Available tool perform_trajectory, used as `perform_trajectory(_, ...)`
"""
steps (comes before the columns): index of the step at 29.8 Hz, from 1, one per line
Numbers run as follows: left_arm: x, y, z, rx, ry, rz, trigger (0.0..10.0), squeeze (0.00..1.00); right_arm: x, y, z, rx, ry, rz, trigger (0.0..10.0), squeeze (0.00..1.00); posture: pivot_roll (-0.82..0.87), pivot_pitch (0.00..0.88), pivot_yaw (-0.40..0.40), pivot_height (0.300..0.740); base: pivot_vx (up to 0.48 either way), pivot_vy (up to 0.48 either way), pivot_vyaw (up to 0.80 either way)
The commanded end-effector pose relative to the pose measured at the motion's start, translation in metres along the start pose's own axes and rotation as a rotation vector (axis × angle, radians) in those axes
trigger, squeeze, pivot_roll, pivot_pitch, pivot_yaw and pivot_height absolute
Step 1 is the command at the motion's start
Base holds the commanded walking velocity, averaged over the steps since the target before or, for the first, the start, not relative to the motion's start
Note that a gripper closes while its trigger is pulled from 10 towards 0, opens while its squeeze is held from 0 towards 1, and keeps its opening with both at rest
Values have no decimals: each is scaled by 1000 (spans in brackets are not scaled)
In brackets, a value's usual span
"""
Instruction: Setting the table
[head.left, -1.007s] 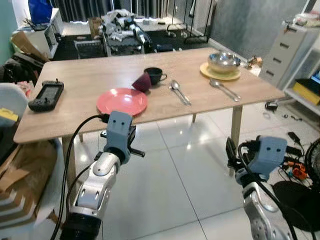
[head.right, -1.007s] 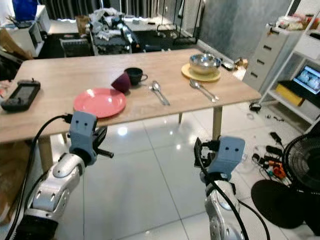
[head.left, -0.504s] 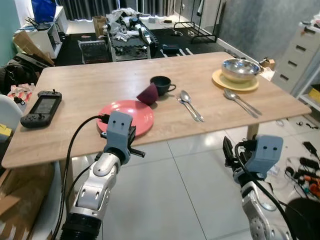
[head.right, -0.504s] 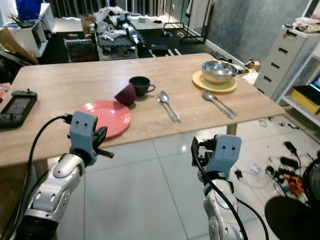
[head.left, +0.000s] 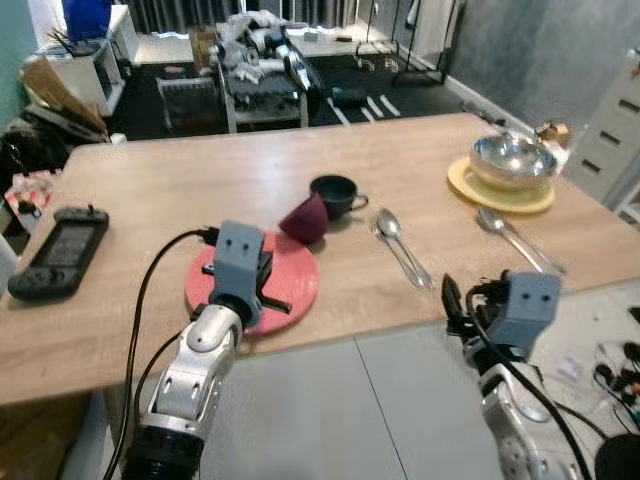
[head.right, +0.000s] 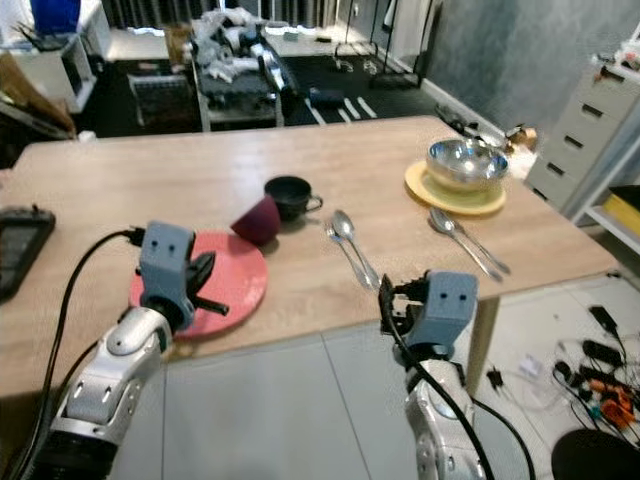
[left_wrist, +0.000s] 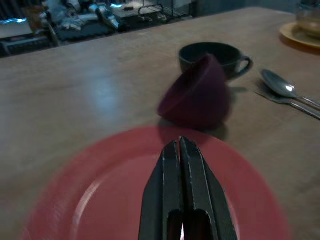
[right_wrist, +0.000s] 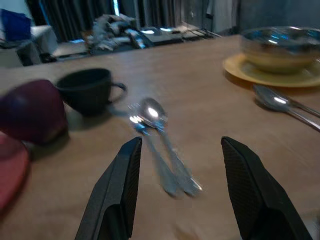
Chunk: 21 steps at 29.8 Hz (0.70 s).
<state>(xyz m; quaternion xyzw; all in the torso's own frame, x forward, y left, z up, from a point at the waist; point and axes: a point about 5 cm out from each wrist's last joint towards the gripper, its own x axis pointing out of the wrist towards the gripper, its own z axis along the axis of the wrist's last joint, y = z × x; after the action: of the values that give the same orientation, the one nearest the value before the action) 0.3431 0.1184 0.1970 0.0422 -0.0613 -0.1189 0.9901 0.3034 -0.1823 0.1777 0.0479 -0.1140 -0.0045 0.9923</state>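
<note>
No writing is legible. The left gripper (left_wrist: 181, 150), fingers pressed together, hovers over the red plate (head.left: 295, 285) near the table (head.left: 180, 190) edge. The right gripper (right_wrist: 182, 172), fingers spread, faces a spoon and fork (right_wrist: 160, 145) beside a dark cup (head.right: 290, 193) and tipped maroon bowl (head.right: 257, 220).

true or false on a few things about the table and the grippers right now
1. The maroon bowl lies tipped on its side beside the dark cup. True.
2. The steel bowl sits on the red plate. False: it sits on the yellow plate.
3. The left gripper is shut, over the red plate. True.
4. The right gripper is shut on a spoon. False: it is open and holds nothing, aimed at the spoon and fork.
5. A game controller lies at the table's left end. True.
</note>
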Motion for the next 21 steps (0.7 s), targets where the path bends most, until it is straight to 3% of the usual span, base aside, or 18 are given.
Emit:
perform_trajectory(1,-5,3,-7,3,29,-12,10000,0,-3,7,-5,16,35,44,10000,0,113,105,66,740,277,0,0)
perform_trajectory(17,-20,24,-5,39,9,57,10000,0,-5,12,-14,73,81,80,10000,0,128,106,57,740,17,0,0)
perform_trajectory(21,-27,46,-15,50,75,155,10000,0,-5,10,-17,107,106,80,10000,0,129,110,52,740,0,0,0)
